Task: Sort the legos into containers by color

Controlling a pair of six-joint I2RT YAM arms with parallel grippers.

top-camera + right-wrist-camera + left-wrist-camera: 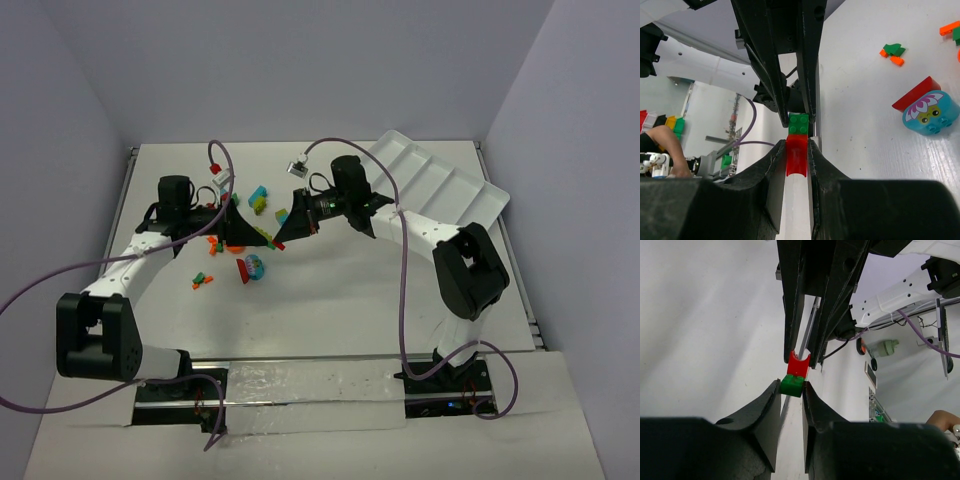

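Right hand (796, 145) grips red arched brick (796, 159); left hand (790, 385) pinches its attached green brick (792, 386).

The top external view looks down from above and behind the arm bases, far off and wide, taking in the whole table (330, 300). Each wrist camera sits just behind its own fingers and sights along them at very close range, so the left gripper (791, 385) faces the right gripper (800, 354) tip to tip. Both wrist views share what lies between the tips — the red brick (798, 367) joined to the green brick (791, 386).
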